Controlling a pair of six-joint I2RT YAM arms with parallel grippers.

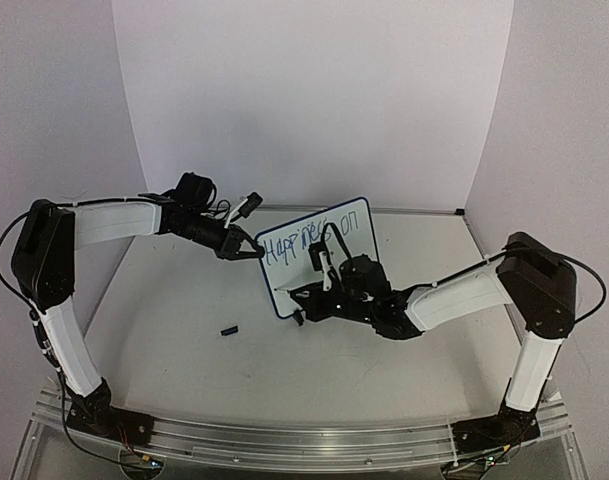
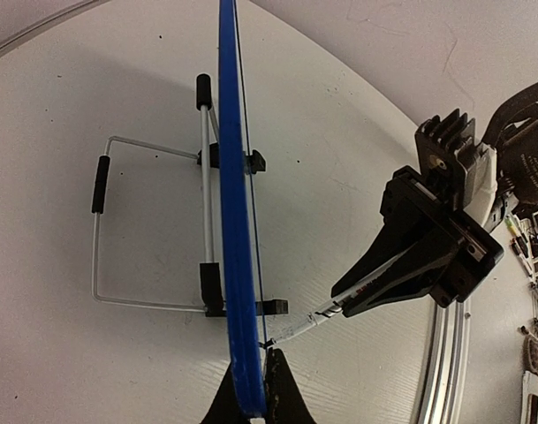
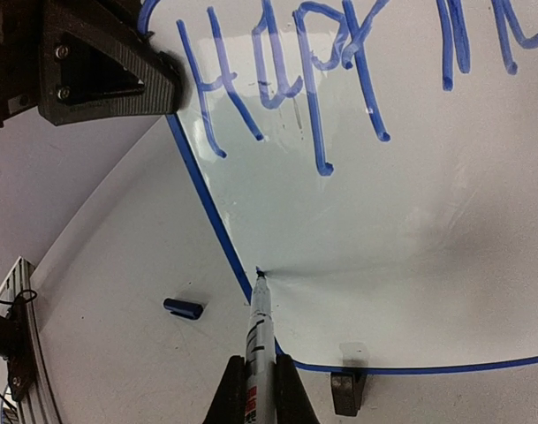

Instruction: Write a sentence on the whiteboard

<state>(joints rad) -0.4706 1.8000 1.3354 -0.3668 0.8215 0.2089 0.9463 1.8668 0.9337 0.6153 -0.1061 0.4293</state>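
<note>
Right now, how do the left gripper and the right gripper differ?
The left gripper is shut on the whiteboard, at the rim where the lettering starts; the right gripper is shut on a marker pen. The left gripper is level with the lettering; the right gripper sits lower, its pen tip on the whiteboard below it. Both are shut.

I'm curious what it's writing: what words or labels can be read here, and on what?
"Happiness on": the sentence, blue handwriting across the whiteboard; its middle letters are faint from above.
Label on the marker: too blurred to read.
Nothing else legible.
</note>
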